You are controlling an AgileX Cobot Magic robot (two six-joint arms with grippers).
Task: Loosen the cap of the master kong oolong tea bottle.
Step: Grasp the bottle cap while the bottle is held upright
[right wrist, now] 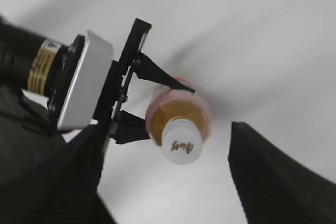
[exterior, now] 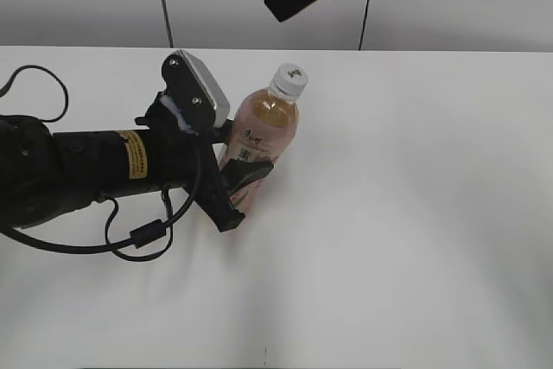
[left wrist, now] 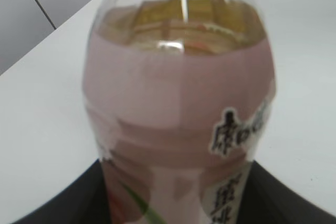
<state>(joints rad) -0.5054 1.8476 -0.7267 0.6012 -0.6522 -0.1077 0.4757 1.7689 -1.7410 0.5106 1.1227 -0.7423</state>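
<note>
Bottle: master kong oolong tea bottle (exterior: 263, 131) is held tilted in the left pincer, its top leaning to the right, left of frame centre in the exterior view; amber tea, pink label.
Cap: white cap (exterior: 289, 80) sits on the neck, dark mark on top; nothing touches it.
Left pincer: left pincer (exterior: 242, 181) reaches in from the left, fingers (right wrist: 163, 80) on either side of the bottle's labelled body, closed on it below the shoulder.
Right pincer: right pincer (right wrist: 163, 182) hangs above the cap, dark fingers (right wrist: 273, 182) spread wide apart, gripping nothing; at the upper edge of the exterior view.
Wrist camera: silver housing (exterior: 203, 88) just left of the bottle.
</note>
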